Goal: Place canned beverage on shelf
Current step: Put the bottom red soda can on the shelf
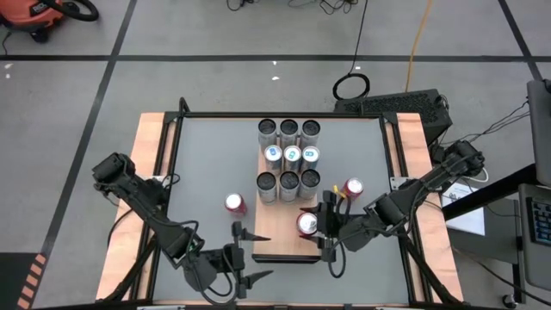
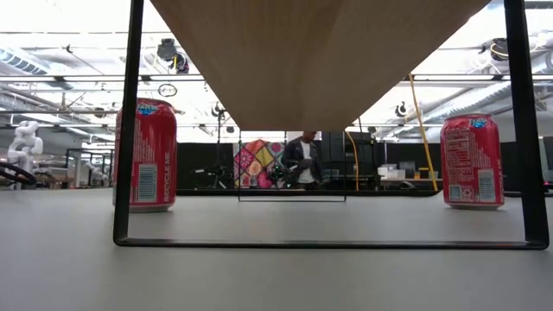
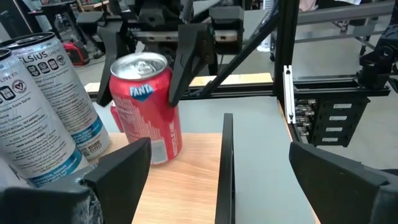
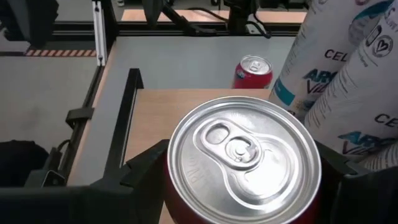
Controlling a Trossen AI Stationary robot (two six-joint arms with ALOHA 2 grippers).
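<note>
Red soda can [image 1: 307, 224] stands on the wooden shelf [image 1: 284, 244] grasped by the right end effector [image 1: 326, 226], beside nine tall cans [image 1: 288, 160], while the left end effector [image 1: 250, 256] hangs released.

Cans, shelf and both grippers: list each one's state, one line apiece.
Red Fanta can: upright on the shelf, between the right gripper's fingers.
Red can on the left: upright on the table, free.
Red can on the right: upright on the table, free.
White cans: nine, upright in three rows on the shelf.
Shelf: level, near end bare.
Right gripper: closed on the Fanta can.
Left gripper: open, empty.
</note>
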